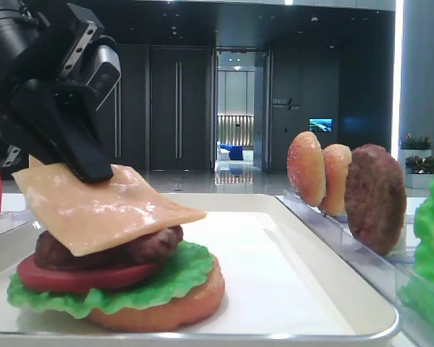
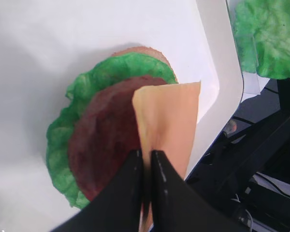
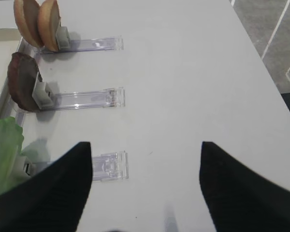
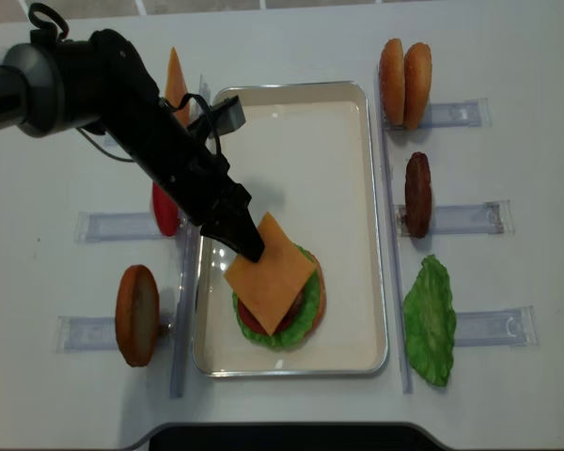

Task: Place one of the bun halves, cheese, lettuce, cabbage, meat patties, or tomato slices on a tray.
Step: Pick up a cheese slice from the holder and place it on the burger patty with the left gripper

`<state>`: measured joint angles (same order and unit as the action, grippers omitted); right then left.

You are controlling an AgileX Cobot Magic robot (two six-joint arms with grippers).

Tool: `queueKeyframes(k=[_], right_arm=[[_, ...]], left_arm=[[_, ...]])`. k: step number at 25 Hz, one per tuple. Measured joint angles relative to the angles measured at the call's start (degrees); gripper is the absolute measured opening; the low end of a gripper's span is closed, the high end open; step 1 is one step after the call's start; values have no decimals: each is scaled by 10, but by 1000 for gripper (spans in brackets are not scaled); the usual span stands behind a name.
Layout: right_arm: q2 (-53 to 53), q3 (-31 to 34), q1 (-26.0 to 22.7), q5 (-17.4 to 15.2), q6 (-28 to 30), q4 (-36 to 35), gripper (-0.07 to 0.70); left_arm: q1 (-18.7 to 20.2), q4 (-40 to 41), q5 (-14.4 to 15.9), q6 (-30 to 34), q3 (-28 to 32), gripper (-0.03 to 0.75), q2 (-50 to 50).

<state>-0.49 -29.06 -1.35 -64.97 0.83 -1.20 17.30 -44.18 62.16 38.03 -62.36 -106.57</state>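
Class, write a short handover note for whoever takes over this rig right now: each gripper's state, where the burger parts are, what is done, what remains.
Left gripper: shut on the cheese, which lies tilted on the stack.
Right gripper: open, empty, over the table.
Tray: bun half, lettuce, tomato slice, meat patty stacked.
Done: cheese brought to the stack.
Left: release the cheese, withdraw.

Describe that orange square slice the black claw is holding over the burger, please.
The cheese is a thin, smooth, pale orange square that looks glossy and slightly floppy. The left gripper is shut on the middle of one side, its black fingers pinching the edge. The slice lies tilted, that side lifted, the rest draped over the meat patty atop the tomato slice, lettuce and bun half in the white tray.
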Motion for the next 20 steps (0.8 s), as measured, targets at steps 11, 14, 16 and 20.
queueKeyframes(k=[11, 14, 16, 20], right_arm=[[0, 0, 0, 0, 0, 0, 455], [0, 0, 0, 0, 0, 0, 455], [0, 0, 0, 0, 0, 0, 455], [0, 0, 0, 0, 0, 0, 455]], left_arm=[[0, 1, -12, -11, 0, 105, 0], [0, -3, -17, -13, 0, 239, 0], [0, -5, -17, -13, 0, 343, 0], [0, -5, -10, -23, -10, 476, 0]])
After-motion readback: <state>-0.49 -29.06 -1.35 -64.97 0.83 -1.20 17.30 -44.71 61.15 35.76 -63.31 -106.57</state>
